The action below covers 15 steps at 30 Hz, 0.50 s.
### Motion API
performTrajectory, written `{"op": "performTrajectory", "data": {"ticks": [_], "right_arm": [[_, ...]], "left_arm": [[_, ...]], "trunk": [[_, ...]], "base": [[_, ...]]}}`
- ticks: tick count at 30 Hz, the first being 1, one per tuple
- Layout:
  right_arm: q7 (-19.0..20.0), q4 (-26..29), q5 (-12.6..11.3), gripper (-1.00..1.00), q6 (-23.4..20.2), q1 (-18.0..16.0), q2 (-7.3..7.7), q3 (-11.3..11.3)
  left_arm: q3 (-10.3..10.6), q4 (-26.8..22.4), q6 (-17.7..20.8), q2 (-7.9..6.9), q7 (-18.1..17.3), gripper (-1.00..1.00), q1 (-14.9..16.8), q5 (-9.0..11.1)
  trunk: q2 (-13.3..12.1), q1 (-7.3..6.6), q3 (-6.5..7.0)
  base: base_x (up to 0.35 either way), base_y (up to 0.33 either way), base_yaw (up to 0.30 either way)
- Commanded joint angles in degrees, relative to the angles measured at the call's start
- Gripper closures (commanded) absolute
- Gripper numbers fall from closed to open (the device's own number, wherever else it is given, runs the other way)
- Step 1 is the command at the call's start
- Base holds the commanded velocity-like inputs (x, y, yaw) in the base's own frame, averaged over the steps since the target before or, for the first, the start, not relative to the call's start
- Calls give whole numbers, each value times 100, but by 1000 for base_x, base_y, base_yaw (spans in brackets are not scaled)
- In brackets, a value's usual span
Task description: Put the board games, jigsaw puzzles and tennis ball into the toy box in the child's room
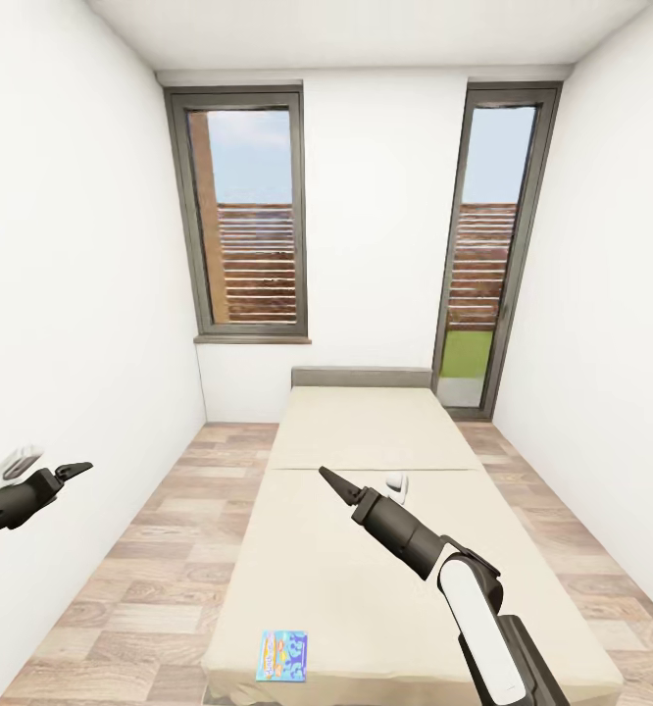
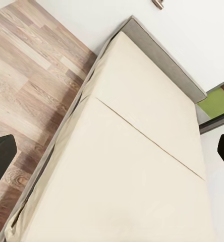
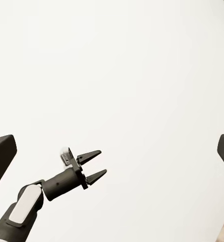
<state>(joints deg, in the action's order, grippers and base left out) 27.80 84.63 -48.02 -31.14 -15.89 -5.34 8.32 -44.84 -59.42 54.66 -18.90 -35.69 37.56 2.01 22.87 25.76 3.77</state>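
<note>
A blue board game (image 1: 282,655) lies flat near the bed's (image 1: 366,431) foot, long side along the bed. Left hand (image 1: 75,470) spread w/ nothing in it. Right hand (image 1: 328,479) — over the bed, empty.

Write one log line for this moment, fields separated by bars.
place: facing bed | board game flat near bed's front edge | left hand open, empty | right hand over bed, empty | no grasp yet
</note>
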Motion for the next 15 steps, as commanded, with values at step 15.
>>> {"op": "performTrajectory", "data": {"ticks": [15], "right_arm": [[-3,-8,-42,-100,-14,-2,-5,0]], "left_arm": [[-46,0,53,-6,-17,-100,5,28]], "trunk": [[5,2,-3]], "base": [[0,0,0]]}}
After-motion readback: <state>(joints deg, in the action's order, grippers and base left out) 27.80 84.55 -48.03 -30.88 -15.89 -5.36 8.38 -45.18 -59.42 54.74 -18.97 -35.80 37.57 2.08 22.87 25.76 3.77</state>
